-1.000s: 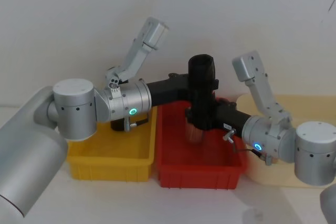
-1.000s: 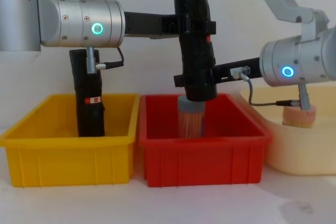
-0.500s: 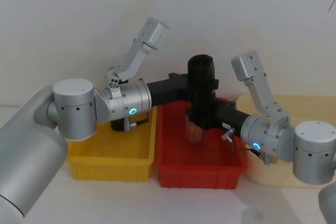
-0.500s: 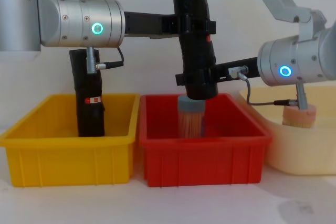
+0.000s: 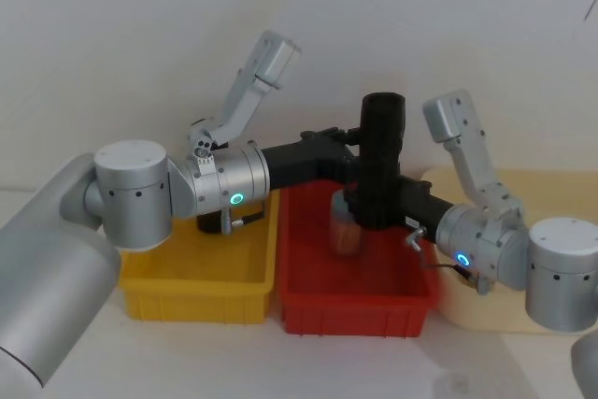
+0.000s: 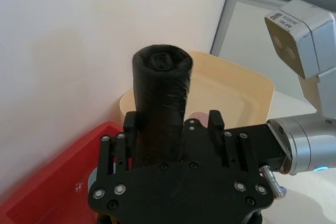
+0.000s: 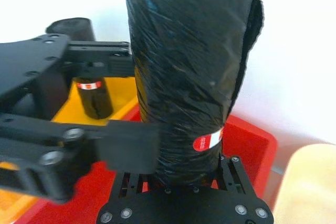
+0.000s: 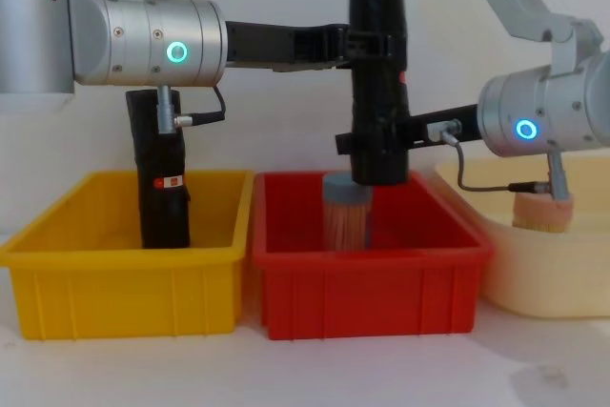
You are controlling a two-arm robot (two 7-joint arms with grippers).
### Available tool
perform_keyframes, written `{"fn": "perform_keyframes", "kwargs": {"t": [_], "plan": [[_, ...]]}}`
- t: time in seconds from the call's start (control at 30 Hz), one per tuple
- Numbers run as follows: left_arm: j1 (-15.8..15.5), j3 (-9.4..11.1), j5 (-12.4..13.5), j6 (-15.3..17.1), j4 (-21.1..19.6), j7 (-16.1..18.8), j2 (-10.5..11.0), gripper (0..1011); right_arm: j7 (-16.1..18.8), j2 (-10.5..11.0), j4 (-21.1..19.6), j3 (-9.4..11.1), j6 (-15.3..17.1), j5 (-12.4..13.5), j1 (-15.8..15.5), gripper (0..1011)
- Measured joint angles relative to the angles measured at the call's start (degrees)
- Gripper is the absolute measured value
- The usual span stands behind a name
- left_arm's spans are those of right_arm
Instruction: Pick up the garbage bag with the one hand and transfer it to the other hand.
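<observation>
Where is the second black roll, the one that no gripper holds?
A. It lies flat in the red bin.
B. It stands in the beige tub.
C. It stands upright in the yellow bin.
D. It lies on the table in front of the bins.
C: the chest view shows the second roll upright inside the yellow bin, behind the left arm.

Glossy crinkled plastic wraps the garbage bag [image 7: 186, 77]; red bin [image 8: 372, 288] smooth plastic.

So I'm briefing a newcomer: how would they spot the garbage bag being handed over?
Start at the red bin in the middle. Above it, an upright black garbage bag sits between the left gripper and right gripper. Its twin stands in the yellow bin; this one is airborne.
</observation>
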Motion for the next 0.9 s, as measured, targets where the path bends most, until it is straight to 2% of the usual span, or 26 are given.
{"fn": "perform_keyframes", "kwargs": {"t": [0.07,0.1,0.27,0.6,0.9], "plan": [[0.0,0.0,0.0,0.0,0.0,0.0,0.0,818,-1.1,0.0,-0.2,0.4,0.3,0.0,-0.3,590],[0.0,0.0,0.0,0.0,0.0,0.0,0.0,870,-1.5,0.0,-0.3,0.5,0.3,0.0,-0.3,590],[0.0,0.0,0.0,0.0,0.0,0.0,0.0,1000,-4.0,0.0,-0.7,1.5,0.8,-0.3,-0.8,590],[0.0,0.0,0.0,0.0,0.0,0.0,0.0,1000,-9.4,0.0,-1.3,3.8,0.9,-1.7,-1.4,590],[0.0,0.0,0.0,0.0,0.0,0.1,0.0,1000,-15.1,-0.1,-1.9,6.5,-0.2,-3.5,-1.7,590]]}}
